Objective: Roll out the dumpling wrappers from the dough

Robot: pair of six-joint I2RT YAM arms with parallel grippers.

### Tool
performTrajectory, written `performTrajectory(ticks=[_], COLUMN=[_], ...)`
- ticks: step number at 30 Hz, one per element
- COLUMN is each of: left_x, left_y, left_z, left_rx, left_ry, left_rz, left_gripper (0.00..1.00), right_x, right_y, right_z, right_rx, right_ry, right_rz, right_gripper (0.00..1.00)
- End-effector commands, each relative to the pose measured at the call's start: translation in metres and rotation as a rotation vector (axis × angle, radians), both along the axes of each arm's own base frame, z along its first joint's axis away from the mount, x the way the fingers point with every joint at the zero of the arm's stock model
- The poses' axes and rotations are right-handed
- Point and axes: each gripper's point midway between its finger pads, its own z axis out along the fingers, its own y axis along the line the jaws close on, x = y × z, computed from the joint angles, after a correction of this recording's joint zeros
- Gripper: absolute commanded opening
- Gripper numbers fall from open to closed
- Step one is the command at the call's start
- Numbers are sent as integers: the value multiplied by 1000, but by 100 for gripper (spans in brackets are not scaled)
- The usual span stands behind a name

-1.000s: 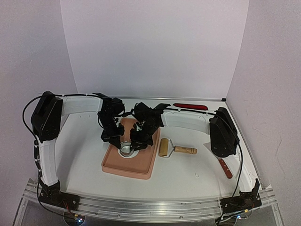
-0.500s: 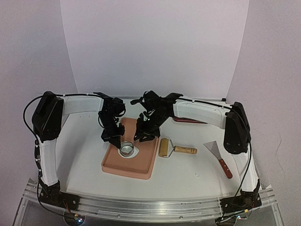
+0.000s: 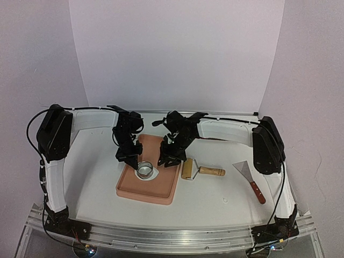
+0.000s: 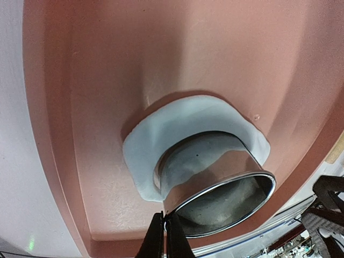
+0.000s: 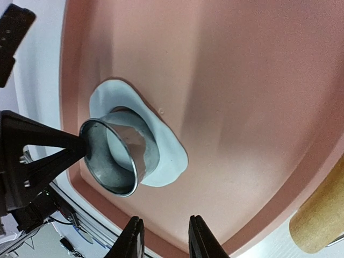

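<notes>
Salmon-pink plastic is the material of the shallow tray (image 3: 156,191) that lies in the middle of the white table (image 3: 91,183) in the top view. On the near half of this tray stands a metal ring (image 3: 144,170), and the dough (image 3: 154,173) shows as a small white patch under it and at its right side. The left gripper (image 3: 129,156) comes down to the ring from the far left side, and the right gripper (image 3: 169,160) hangs over the right edge of the tray, near the ring but apart from it. Just beside the tray on the right lies a roller (image 3: 201,171) with a wooden drum and a wooden handle, and further to the right a scraper (image 3: 250,178) with a red handle lies flat on the table. In the left wrist view the two black fingers are pressed together on the thin rim of the ring, which stands on the dough; the dough is a thin irregular sheet that spreads out around the ring on the tray floor. In the right wrist view the fingers of the right gripper are spread apart with nothing between them, above the tray floor and near the dough. The left gripper is seen here at the left, pinching the rim of the ring, and the wooden drum of the roller appears in the lower right corner.
</notes>
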Motion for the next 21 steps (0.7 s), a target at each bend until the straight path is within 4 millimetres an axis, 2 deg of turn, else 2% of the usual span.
performTrajectory(ticks=[1, 10, 21], left_x=[3, 2, 3], left_y=[9, 10, 9], left_z=[-33, -33, -35], left_rx=[89, 89, 86], left_ry=[-13, -12, -7], left_rz=[-22, -31, -44], left_gripper=[0, 0, 0], right_x=[5, 10, -8], right_y=[12, 10, 15], right_z=[-15, -46, -72], right_rx=[9, -21, 34], right_ry=[-3, 27, 123], right_rz=[31, 38, 48], right_gripper=[34, 34, 25])
